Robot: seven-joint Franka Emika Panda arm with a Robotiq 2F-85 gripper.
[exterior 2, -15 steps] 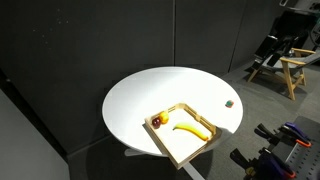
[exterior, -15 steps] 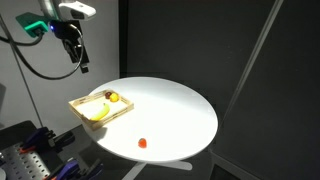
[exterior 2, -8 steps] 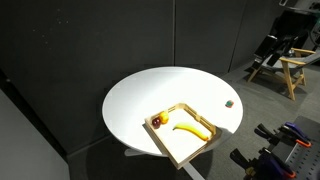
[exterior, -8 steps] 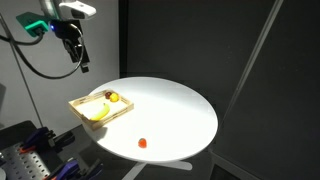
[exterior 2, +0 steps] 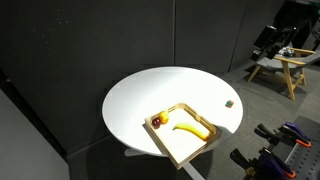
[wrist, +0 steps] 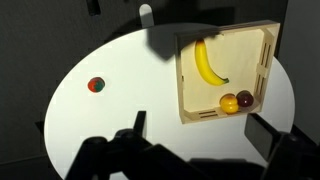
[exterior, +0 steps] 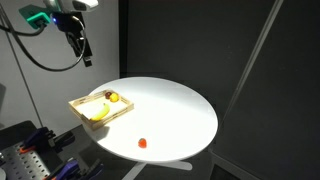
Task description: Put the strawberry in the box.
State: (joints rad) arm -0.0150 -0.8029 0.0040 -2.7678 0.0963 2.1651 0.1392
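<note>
The strawberry is a tiny red lump alone on the round white table, near its front edge. In the wrist view the strawberry lies well left of the box. The box is a shallow light-wood tray at the table's left side, and it also shows from the opposite side as the box. My gripper hangs high above and in front of the box, far from the strawberry. In the wrist view the gripper is open with nothing between its fingers.
Inside the box lie a yellow banana, a small orange fruit and a dark red fruit. Black curtains surround the table. A wooden armchair stands behind it.
The arm has shifted slightly up and to the right in the exterior view. The jaws stay open. Nothing on the table has moved.
</note>
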